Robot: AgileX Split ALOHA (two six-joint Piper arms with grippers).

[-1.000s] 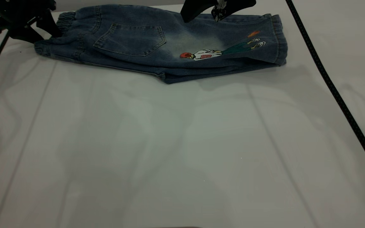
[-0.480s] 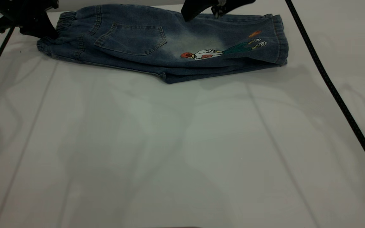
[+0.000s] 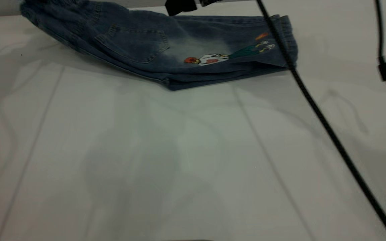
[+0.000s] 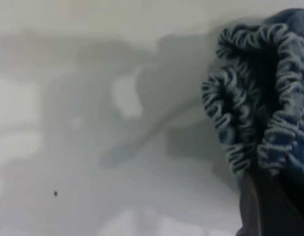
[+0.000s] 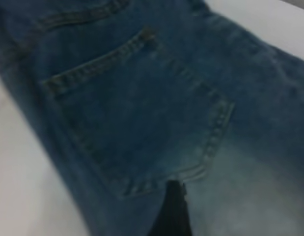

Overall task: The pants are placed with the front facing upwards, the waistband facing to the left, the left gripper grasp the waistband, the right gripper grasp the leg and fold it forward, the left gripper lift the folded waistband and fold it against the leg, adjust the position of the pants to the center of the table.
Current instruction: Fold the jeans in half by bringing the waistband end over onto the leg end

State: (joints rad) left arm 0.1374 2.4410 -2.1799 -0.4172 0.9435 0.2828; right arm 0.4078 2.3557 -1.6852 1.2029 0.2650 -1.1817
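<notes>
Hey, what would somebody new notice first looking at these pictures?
The blue denim pants at the table's far edge, with the ruffled waistband raised off the surface at the left, a black finger of the left gripper against it. Next, the bright cartoon print toward the right.

Folded pants (image 3: 179,50) on table (image 3: 179,150), waistband (image 4: 262,98) end raised.

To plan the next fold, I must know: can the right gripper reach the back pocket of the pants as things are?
Probably yes. The right gripper hangs just above the pants near the back pocket, and nothing covers the pocket. The left gripper holds the waistband, off to the side.
</notes>
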